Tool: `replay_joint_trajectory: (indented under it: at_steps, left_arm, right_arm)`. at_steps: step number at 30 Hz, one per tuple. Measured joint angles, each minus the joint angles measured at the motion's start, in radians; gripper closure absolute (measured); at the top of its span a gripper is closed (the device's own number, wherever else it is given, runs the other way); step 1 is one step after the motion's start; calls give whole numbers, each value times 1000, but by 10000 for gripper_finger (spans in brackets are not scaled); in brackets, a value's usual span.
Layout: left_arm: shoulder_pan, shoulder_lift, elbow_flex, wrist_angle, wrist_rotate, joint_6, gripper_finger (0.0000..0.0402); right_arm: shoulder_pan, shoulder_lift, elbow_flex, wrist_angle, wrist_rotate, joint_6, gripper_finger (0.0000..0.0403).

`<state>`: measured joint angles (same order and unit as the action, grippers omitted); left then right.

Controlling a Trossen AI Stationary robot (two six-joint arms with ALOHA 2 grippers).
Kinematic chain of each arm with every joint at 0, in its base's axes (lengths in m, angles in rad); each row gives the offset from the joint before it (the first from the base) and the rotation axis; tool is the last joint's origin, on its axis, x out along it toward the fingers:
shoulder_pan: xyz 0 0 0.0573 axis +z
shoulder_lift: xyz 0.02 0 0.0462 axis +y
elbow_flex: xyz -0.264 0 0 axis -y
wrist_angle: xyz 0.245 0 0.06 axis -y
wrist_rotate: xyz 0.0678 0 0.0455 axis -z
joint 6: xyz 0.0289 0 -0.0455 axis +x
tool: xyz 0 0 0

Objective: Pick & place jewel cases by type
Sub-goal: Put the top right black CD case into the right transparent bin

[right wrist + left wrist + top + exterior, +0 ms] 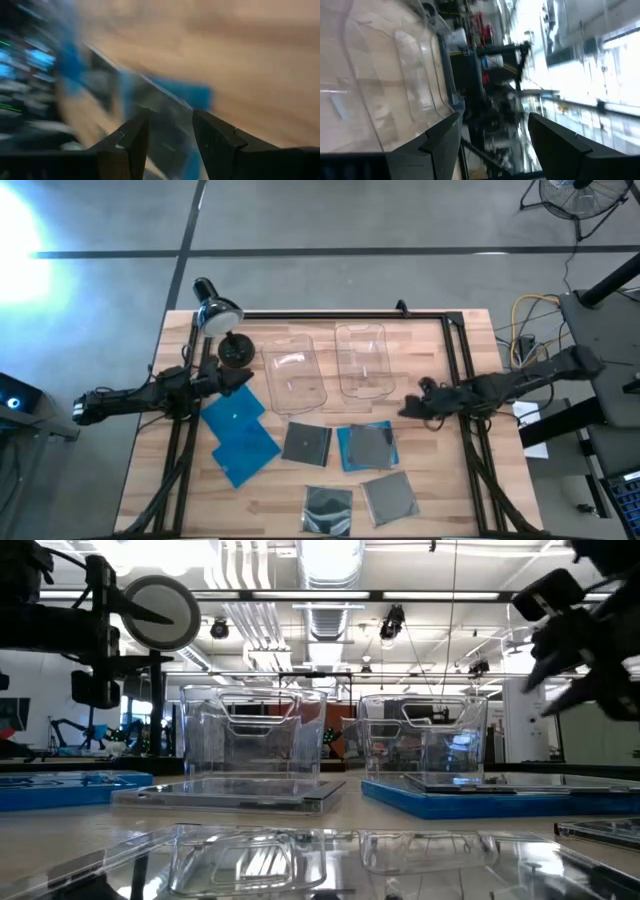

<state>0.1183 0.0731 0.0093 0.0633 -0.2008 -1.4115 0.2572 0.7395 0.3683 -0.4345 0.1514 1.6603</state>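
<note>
Hovering my right gripper (408, 408) above the table beside the grey case stacked on a blue case (367, 446); fingers parted, holding nothing. Left gripper (243, 379) moves, also open and empty, over the two blue cases (240, 432), near the left bin (293, 372). Other grey cases (305, 442) lie nearer the front edge. Risk: closing on the stacked pair could lift both types together, or push the top case sideways. Thin flat cases may slip from my fingertips. Right bin (362, 360) sits close; swinging could clip its wall.

blue jewel cases (240, 432), grey jewel cases (306, 442), flat
</note>
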Motion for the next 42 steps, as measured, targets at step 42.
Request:
replay_joint_trajectory:
  at_steps: [42]
  left_arm:
    - [-271, 955, 643, 35, 254, 536, 188]
  right_arm:
    - [286, 480, -25, 341, 149, 304, 158]
